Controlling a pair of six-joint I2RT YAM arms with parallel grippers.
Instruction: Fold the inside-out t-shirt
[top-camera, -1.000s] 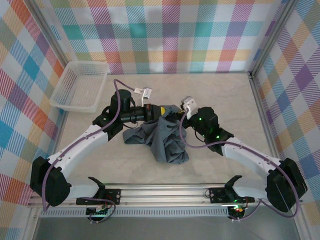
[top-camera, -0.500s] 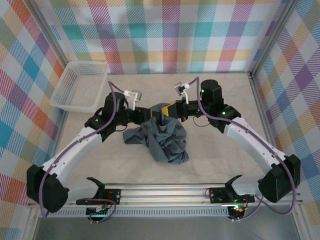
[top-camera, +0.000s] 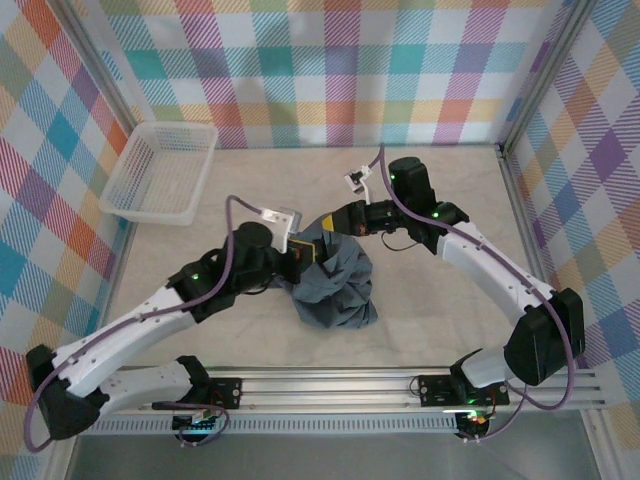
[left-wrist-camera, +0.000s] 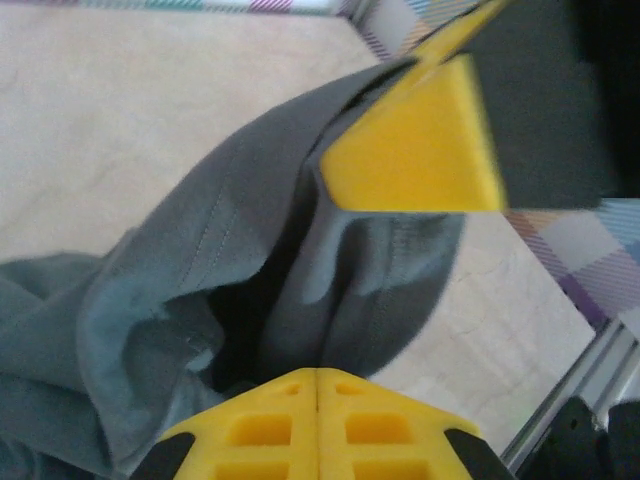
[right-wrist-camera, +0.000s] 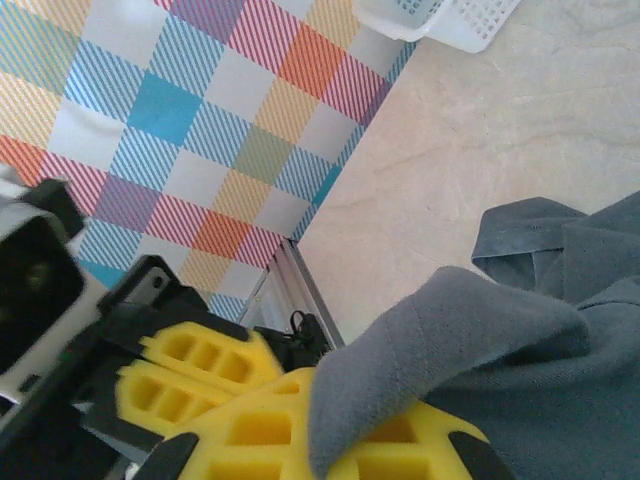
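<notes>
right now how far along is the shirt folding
Nothing looks folded yet: the t-shirt is a crumpled heap on the table. In hand: the right claw pinches cloth at its far side; the left claw is shut and empty. Left: spreading it flat, then folding.

The pale, marbled surface (top-camera: 440, 300) carries two things: a white mesh basket (top-camera: 160, 175) in its far left corner, and the slate-grey t-shirt (top-camera: 335, 285), heaped in wrinkly folds near the middle, well apart from the basket.

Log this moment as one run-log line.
t-shirt: bunched mid-table, unfolded | left gripper: shut, empty | right gripper: shut on t-shirt | grasps: right only, far edge
</notes>
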